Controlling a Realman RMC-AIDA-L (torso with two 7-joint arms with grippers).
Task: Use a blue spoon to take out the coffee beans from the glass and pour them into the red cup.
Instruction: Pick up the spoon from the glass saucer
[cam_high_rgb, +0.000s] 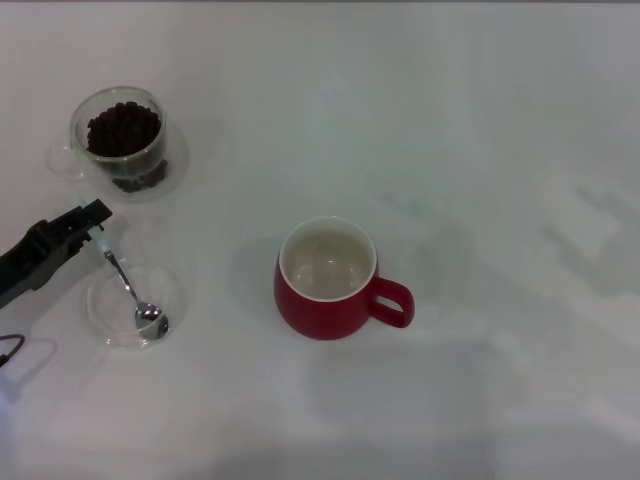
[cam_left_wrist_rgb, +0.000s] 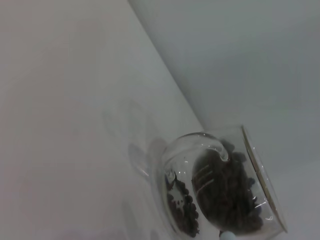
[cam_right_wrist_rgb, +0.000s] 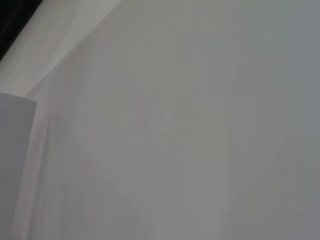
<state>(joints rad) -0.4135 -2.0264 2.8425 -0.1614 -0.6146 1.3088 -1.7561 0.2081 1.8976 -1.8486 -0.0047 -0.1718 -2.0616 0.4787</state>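
**Observer:** What am I looking at on your side?

**Operator:** On the white bench (cam_high_rgb: 480, 120), far left, I have the small clear double-walled glass (cam_high_rgb: 125, 140) heaped with dark, nearly black coffee beans (cam_high_rgb: 123, 128). The squat dark red ceramic cup (cam_high_rgb: 330, 280) with the cream inside sits near the middle, its handle pointing right, and I see no beans in it.

**Observer:** And the spoon?

**Operator:** The small teaspoon with the metal bowl and pale blue handle (cam_high_rgb: 125, 285) has its bowl lying in a shallow clear glass dish (cam_high_rgb: 170, 290), at the near left. My left end effector (cam_high_rgb: 92, 228) is closing on the tip of the handle, and the spoon leans up towards it. The right arm is out of sight from the head camera, so I cannot tell how its end effector stands.

**Observer:** Which step is that?

**Operator:** I judge it the pick-up of the spoon; nothing is scooped yet. Next I would need to lift it clear of the dish, carry it farther back to the glass and dip the bowl into the heap, keeping it level afterwards on the way right to the cup.
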